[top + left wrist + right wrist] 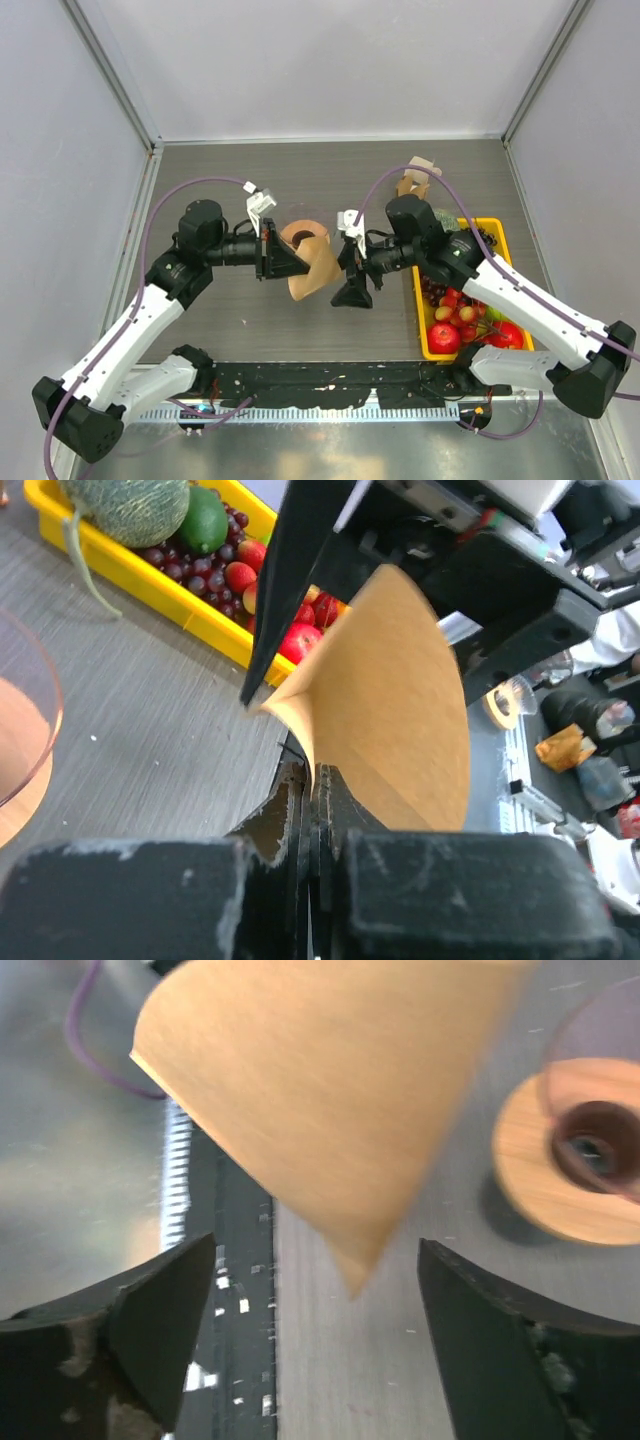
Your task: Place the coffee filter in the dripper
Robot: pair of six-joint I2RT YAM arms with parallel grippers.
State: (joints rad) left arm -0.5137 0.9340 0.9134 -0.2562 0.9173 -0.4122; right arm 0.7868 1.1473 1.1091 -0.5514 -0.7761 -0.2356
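Top external shows one filter (315,275) and one dripper (303,237) at the worktop's middle, with the filter just on the dripper's near side. The left gripper (290,262) pinches the filter's edge tight, and the right gripper (350,272) gapes wide, holding nothing. Both arms bend inward, facing each other, and the filter's tip points at the right gripper.

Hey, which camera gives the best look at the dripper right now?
Right wrist: the dripper shows its orange-brown collar and dark centre hole, though its glass runs off frame. Top external shows it partly covered by the coffee filter. Left wrist catches only a sliver at the left edge.
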